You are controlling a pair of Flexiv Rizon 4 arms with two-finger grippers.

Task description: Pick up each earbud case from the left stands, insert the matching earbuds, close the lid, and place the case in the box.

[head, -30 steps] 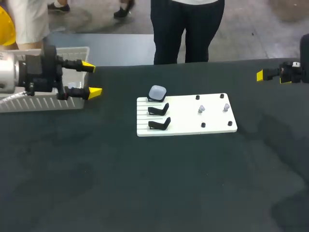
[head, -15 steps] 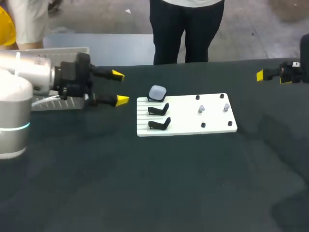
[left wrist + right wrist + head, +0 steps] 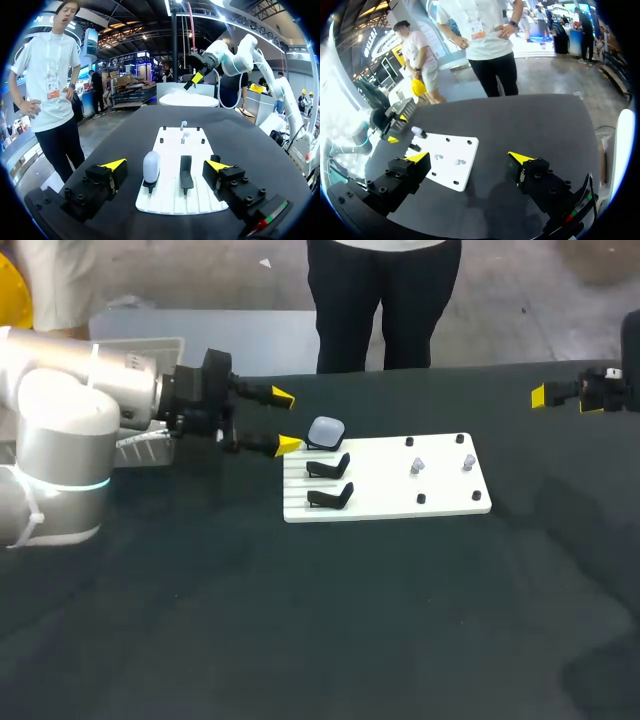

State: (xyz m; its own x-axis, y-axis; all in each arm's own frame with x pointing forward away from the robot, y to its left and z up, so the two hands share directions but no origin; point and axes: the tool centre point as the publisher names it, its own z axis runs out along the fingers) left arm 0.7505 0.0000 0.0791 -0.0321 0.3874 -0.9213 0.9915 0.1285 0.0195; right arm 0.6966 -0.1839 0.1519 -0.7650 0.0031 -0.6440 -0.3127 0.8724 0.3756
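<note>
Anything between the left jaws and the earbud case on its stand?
Nothing visible. The left arm holds its jaws open, facing the earbud case on its stand, with only the white board's edge between. An empty stand sits beside the case, not in front.
</note>
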